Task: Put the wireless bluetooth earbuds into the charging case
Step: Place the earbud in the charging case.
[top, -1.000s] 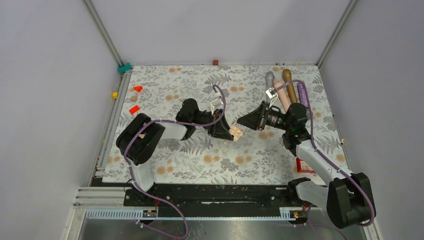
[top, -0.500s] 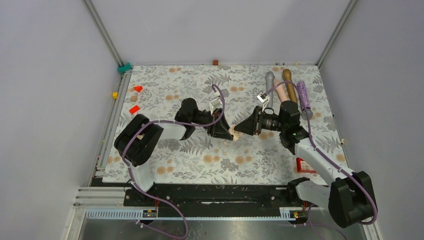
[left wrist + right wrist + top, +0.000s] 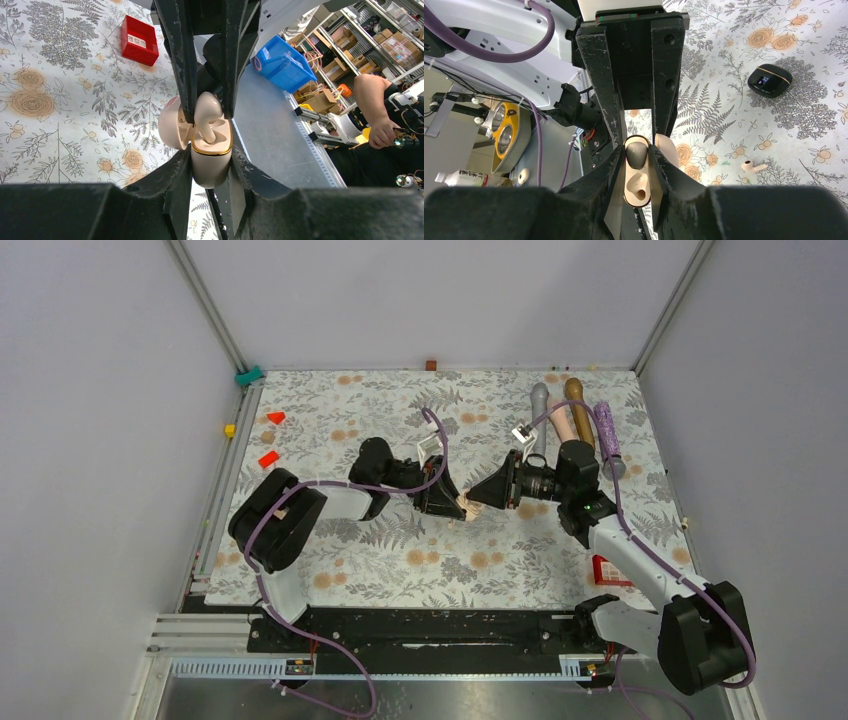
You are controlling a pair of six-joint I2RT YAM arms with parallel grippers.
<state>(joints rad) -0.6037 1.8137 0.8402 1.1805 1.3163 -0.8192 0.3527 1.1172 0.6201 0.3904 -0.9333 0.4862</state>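
1. Cream plastic fills the middle of the left wrist view: the charging case [image 3: 210, 162], its lid [image 3: 171, 131] swung open to one side, a gold rim round its mouth.
2. We see the left gripper [image 3: 457, 504] pinching the case body from both sides, near the middle of the floral table cover [image 3: 400, 560].
3. The right gripper [image 3: 474, 498] meets it tip to tip. Its fingers press on an earbud [image 3: 207, 116], pale cream like the case, whose lower end sits in the case's mouth.
4. In the right wrist view a dark shape shows at one end of the case's inside; we cannot tell whether it is a hollow or part of an earbud.
5. A second earbud [image 3: 754, 166] lies loose on the cover, well apart from the charging case, and a black case [image 3: 770, 81] lies farther off.
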